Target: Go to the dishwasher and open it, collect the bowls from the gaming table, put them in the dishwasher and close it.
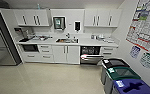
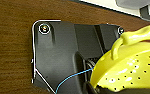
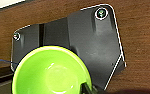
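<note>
Your right wrist view has a lime green bowl (image 3: 51, 72) up close, the left one a yellow perforated bowl (image 2: 131, 67) with a handle; can't tell what either set of fingers is doing. Just right of the sink, the dishwasher (image 1: 91, 55) stands open under the tabletop (image 1: 91, 42).

- Yellow bowl (image 2: 131, 67), dotted with small holes
- Plain lime-green bowl (image 3: 51, 72)
- Dishwasher (image 1: 91, 55): steel front, dark interior
- White cabinets (image 1: 66, 53)
- Bins: black (image 1: 113, 65), green (image 1: 122, 75), blue (image 1: 133, 87)
- Cream floor (image 1: 41, 80)
</note>
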Controlling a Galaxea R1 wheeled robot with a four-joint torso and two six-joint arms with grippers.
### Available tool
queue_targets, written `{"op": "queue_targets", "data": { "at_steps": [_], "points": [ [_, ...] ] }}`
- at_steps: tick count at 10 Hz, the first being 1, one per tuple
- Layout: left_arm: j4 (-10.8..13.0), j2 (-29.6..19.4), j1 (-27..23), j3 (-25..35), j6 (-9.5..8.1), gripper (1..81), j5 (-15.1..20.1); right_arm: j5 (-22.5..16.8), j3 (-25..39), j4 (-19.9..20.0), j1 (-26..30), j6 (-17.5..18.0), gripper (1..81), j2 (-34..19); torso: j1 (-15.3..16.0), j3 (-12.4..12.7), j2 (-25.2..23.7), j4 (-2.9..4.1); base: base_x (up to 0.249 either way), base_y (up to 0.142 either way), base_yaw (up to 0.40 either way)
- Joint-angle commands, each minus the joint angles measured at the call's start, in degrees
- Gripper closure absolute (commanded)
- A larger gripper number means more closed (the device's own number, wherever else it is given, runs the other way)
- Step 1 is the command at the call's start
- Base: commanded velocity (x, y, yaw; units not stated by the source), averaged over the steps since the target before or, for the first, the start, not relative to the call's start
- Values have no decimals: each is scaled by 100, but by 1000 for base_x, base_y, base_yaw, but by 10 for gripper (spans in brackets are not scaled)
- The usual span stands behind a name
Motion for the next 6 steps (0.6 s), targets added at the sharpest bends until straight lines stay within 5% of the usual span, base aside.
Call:
{"op": "queue_targets", "data": {
  "at_steps": [1,6],
  "points": [
    [75,-130,-181,40,12,811,203,-232,-8,-60,220,-7,811,-72,2,-2,0,0,146,0,0],
    [75,-130,-181,40,12,811,203,-232,-8,-60,229,-7,811,-72,-3,0,-2,0,144,0,0]
  ]
}}
